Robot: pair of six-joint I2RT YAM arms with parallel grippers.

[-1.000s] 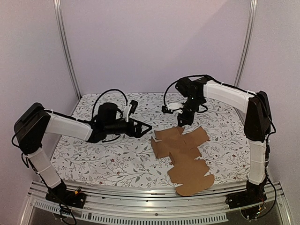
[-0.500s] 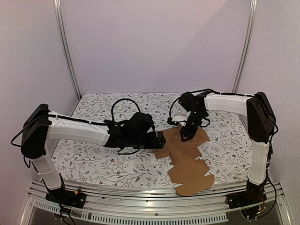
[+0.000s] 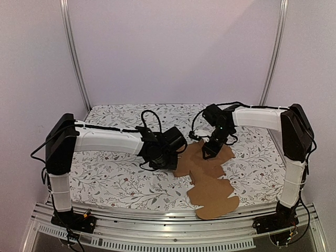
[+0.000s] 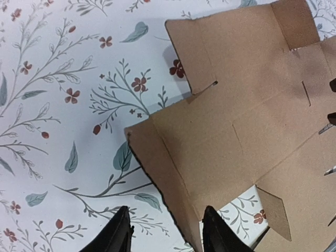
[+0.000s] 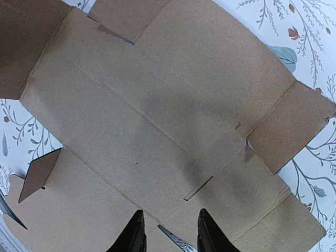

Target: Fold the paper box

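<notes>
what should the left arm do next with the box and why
Probably close the left gripper on the side flap of the flat brown cardboard box sheet: its jaws stand open on either side of that flap's edge, gripping nothing, while the right gripper, also open, is over the sheet's middle. A grip there would let it fold the flap up.

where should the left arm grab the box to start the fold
Take the box by its left side panel, coming in from the left. That panel's free edge seems slightly raised and lies between the open left fingers, so they can pinch it across its thickness. The middle of the sheet lies flat and offers no edge.
</notes>
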